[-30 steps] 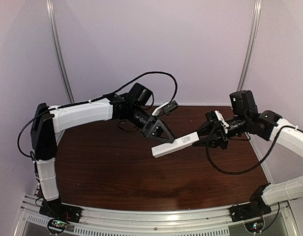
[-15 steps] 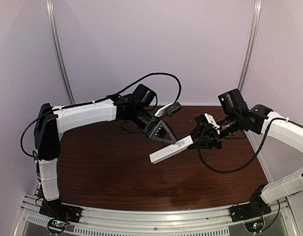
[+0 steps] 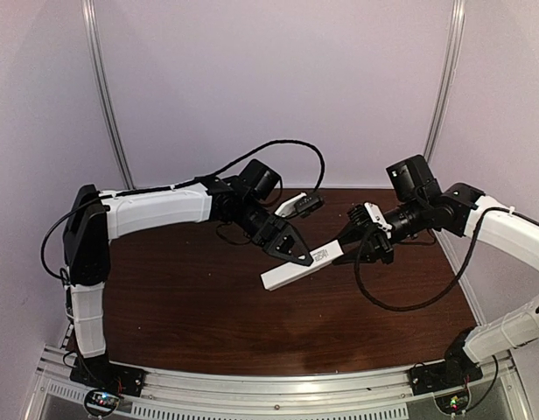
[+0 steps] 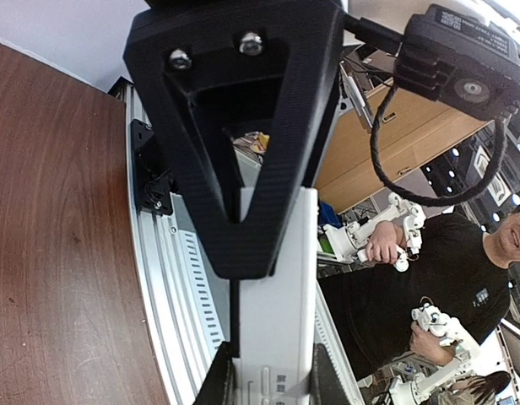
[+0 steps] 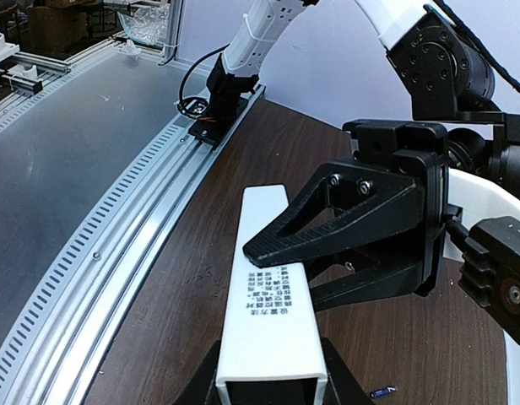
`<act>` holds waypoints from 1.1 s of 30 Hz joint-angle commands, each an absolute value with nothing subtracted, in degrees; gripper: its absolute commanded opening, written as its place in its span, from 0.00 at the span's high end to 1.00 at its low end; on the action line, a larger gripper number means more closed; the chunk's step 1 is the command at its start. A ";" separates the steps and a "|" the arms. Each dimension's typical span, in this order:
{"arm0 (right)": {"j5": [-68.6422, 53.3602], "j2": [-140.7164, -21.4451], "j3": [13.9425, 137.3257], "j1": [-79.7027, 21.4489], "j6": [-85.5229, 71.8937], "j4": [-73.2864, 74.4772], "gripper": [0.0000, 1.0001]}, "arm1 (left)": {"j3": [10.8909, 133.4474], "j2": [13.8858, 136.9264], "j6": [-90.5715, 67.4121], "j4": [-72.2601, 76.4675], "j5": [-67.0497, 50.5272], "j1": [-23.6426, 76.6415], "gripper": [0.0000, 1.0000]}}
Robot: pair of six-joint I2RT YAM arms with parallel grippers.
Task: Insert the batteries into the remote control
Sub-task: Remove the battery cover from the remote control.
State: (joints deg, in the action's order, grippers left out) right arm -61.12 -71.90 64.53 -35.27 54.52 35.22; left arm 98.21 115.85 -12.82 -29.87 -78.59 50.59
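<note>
Closed since a second ago: left jaws, then wide apart over the remote [image 3: 300, 265], now clamped across its middle, one black finger [image 5: 327, 224] flat on the labelled top face, the other beneath. Clamped too, as before: right jaws, on the remote's right end, gripping it from either long side. Held in the air between the two, well above the surface [image 3: 208, 324]: the remote, tilted down toward its free left end, printed label up and just beside the left finger, carried a little leftward since then. Lying on the surface, near the lower edge of the right wrist view: one battery [image 5: 380, 392], small and blue. Further out: left arm [image 3: 156, 206], right arm [image 3: 506, 232], rail [image 3: 269, 385] along the near edge.
</note>
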 commanded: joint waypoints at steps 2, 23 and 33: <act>-59.09 -70.92 65.19 -35.20 53.66 35.50 1.00 | 96.33 116.56 -12.09 -28.78 -77.37 50.98 1.00; -71.25 -65.44 56.29 -26.30 22.67 1.32 1.00 | 90.71 109.83 -9.66 -26.78 -76.28 51.33 0.75; -72.20 -65.30 55.02 -25.88 16.10 -6.15 1.00 | 87.20 107.94 -13.00 -21.35 -76.30 51.59 0.67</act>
